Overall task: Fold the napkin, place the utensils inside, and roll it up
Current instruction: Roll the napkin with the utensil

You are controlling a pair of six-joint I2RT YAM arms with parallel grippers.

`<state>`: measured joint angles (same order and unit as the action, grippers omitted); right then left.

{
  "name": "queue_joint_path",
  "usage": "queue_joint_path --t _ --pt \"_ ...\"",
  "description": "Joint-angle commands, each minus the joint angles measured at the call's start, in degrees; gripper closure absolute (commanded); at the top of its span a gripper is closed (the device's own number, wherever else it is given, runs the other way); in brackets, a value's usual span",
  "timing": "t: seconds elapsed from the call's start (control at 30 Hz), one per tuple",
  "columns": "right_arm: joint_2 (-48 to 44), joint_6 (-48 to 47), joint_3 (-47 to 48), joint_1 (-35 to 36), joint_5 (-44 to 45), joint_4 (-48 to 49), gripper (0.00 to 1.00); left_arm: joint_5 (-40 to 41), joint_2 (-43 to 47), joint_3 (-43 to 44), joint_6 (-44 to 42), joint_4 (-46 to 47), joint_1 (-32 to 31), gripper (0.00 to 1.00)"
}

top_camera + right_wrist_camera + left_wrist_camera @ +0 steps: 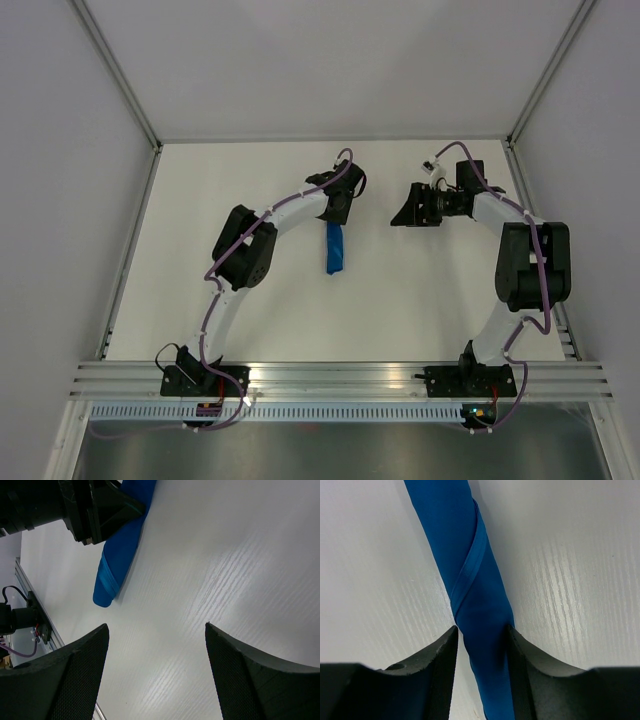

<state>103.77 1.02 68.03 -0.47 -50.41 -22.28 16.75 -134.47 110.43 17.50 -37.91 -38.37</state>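
Item: the napkin [336, 250] is found rolled into a slim blue tube on the table [420, 300], its long axis running from the arm bases toward the far wall.
Contents: no knife is seen; it is judged to be wrapped inside.
Nearer hand: the left gripper [337, 208] is set over the napkin's far end, fingers clamped against both sides of the roll.
Other hand: the right gripper [408, 215] is held well apart to the napkin's right, jaws spread, nothing held.
Left wrist view: a diagonal hem wound round the napkin [470, 570] is shown, unseen from above.
Right wrist view: the napkin's [117, 560] near end is shown lying free, layered edge exposed.
Progress: judged nearly complete; only the release remains.
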Motion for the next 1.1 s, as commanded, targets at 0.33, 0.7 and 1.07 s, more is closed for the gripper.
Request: queue_joint_path --t 0.33,0.7,1.07 --pt "-0.2 -3.7 -0.7 -2.0 -3.2 0.0 0.18 -1.5 -2.4 -1.6 0.8 -1.0 -0.5 0.49" --pt "0.2 -5.1 -0.4 -2.1 -4.3 -1.5 0.18 -4.6 1.8 -5.4 2.8 4.8 -0.4 0.42" --pt "1.6 -7.0 0.5 -2.1 -4.9 -3.3 0.18 -6.5 4.0 -6.9 4.1 7.3 -0.3 0.41"
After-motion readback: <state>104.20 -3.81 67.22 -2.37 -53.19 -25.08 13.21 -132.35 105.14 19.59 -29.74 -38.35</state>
